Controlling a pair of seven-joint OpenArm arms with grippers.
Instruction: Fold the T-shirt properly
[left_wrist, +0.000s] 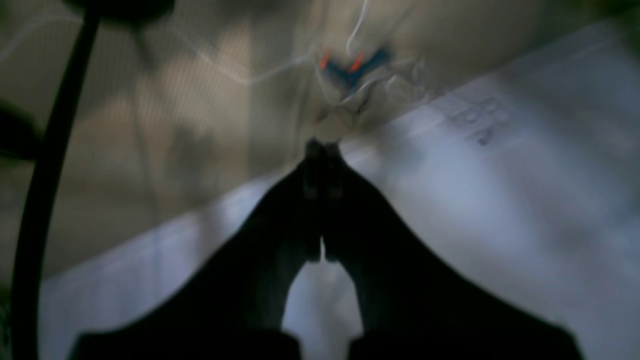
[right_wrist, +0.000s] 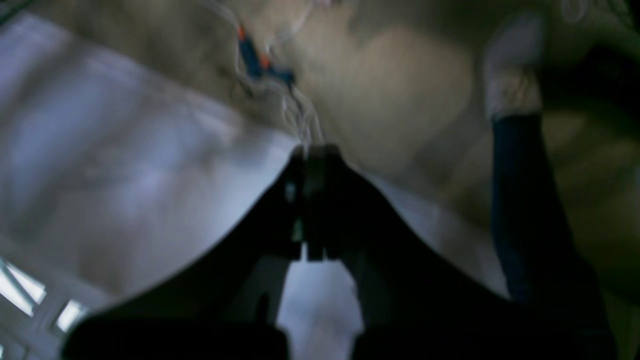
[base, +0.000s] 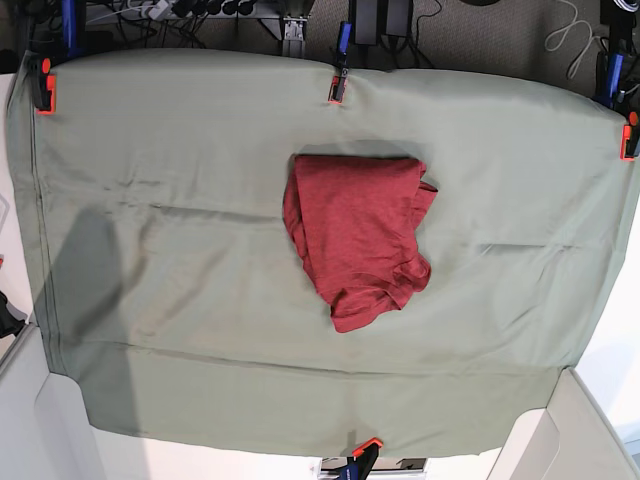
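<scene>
Seen from above, a worktop (base: 120, 150) is draped in a sage-green cloth cover held by orange-tipped clamps (base: 338, 88) at its edges. The T-shirt (base: 357, 235), dark brick red, lies just right of the middle as a loose, rumpled bundle, narrower toward the near end, with uneven edges and one flap sticking out on the right. It looks partly gathered rather than neatly folded, so the fold probably still needs squaring.

Neither arm appears in the overhead view. Both wrist views are blurred. The left pincer (left_wrist: 322, 150) has its tips pressed together and holds nothing; the right pincer (right_wrist: 315, 152) is likewise closed and empty. Neither is near the shirt.

The next move likely calls for opening both pincers, reaching in, and pinching the bundle's outer edges. Bare green cover surrounds the shirt on every side, widest to the left, leaving ample room.
</scene>
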